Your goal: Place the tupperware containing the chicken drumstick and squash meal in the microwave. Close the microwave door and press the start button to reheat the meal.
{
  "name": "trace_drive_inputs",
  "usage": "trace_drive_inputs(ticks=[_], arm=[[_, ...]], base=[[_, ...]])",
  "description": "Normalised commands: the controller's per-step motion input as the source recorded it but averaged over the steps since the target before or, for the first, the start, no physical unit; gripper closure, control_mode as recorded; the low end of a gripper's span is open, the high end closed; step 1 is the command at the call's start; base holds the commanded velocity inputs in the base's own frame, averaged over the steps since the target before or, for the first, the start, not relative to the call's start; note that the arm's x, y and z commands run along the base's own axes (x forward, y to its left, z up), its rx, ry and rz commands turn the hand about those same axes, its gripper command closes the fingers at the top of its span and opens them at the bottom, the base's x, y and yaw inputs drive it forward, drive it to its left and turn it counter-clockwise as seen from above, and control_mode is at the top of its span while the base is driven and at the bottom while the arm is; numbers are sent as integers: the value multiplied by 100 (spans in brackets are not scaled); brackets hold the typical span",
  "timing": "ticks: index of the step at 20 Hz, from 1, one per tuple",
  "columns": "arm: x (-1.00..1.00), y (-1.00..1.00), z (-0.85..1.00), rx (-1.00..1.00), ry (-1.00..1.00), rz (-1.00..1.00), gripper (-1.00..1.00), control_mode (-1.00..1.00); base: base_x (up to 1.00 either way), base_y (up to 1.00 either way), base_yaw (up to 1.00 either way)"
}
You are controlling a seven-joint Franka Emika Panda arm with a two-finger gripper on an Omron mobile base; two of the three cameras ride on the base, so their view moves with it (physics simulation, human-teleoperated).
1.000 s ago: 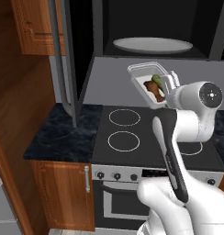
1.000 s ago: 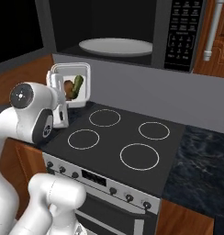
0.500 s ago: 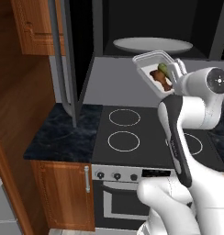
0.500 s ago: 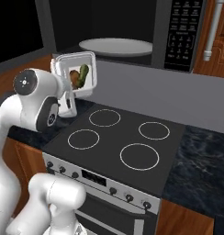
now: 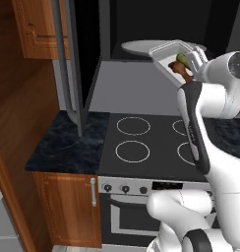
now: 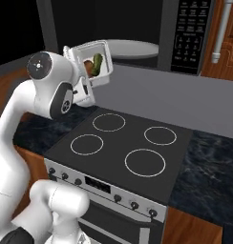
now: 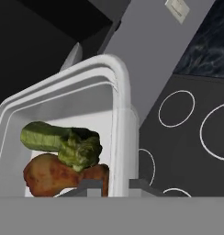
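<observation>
The two-finger gripper point(image 7: 111, 186) is clamping the rim of the pale translucent rectangular tupperware point(image 5: 167, 55), tilting it just before the open black microwave point(image 6: 137, 28) above the black cooktop point(image 6: 123, 143). The hand view is showing the green squash point(image 7: 68, 143) lying on the orange-brown chicken drumstick point(image 7: 54, 176). The keypad lettering is unreadable.

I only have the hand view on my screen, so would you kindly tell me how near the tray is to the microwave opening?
Observer: The tupperware is held up at the open microwave, beside its turntable plate.
Operator: Thank you. Is it level?
Observer: No, in the right base view the tupperware tips steeply, with the squash above the chicken drumstick.
Operator: Is the door out of the way?
Observer: The microwave door stands swung open, left of the cavity.
</observation>
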Motion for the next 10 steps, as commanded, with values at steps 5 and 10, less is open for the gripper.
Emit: trace_drive_inputs(ticks=[5, 10], arm=[[32, -10, 55, -1, 0, 0, 100, -100], [35, -9, 34, 0, 1, 0, 100, -100]], base=[[0, 0, 0], [0, 0, 0]])
